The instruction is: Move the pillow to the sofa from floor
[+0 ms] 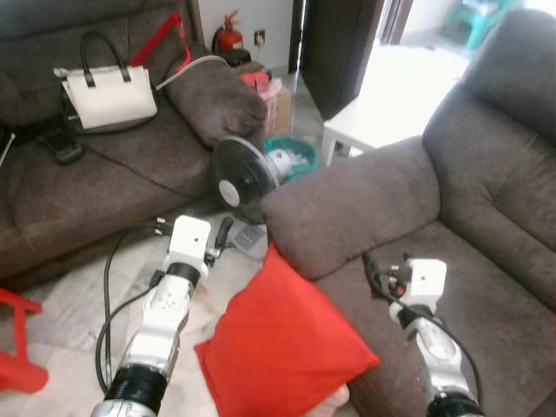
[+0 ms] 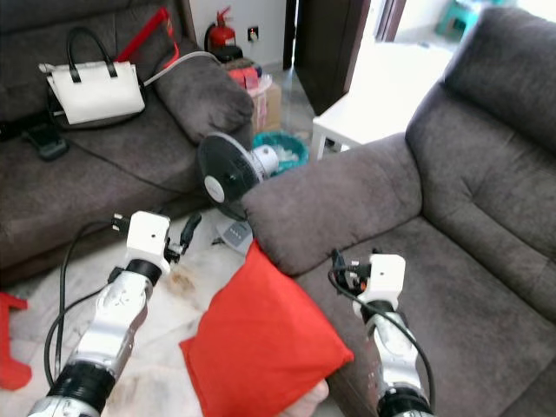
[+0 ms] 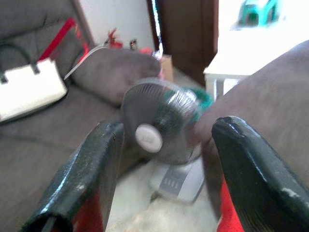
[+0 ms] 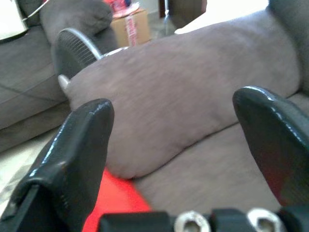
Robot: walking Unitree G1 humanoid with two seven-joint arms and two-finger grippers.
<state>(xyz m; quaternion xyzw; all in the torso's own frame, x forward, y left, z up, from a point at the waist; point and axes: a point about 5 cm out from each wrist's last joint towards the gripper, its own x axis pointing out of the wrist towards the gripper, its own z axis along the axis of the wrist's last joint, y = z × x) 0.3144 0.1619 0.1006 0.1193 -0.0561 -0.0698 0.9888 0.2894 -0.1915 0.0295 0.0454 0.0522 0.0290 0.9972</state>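
Observation:
A red pillow [image 1: 282,343] lies on the tiled floor, tilted, its top corner leaning against the front of the grey sofa [image 1: 486,261] on my right. My left gripper [image 1: 221,236] hovers over the floor just left of the pillow, open and empty. In the left wrist view its fingers [image 3: 91,174] frame a fan, with red showing low between them. My right gripper [image 1: 375,271] is above the sofa seat beside the armrest [image 1: 347,208], open and empty. The right wrist view has its fingers [image 4: 77,154] facing that armrest, with the pillow [image 4: 113,205] below.
A black table fan [image 1: 243,174] stands on the floor just beyond the pillow. Behind it are a teal basket [image 1: 291,156] and a cardboard box [image 1: 276,102]. A second grey sofa [image 1: 87,191] on the left holds a white handbag [image 1: 109,95]. A black cable [image 1: 109,287] loops from my left arm.

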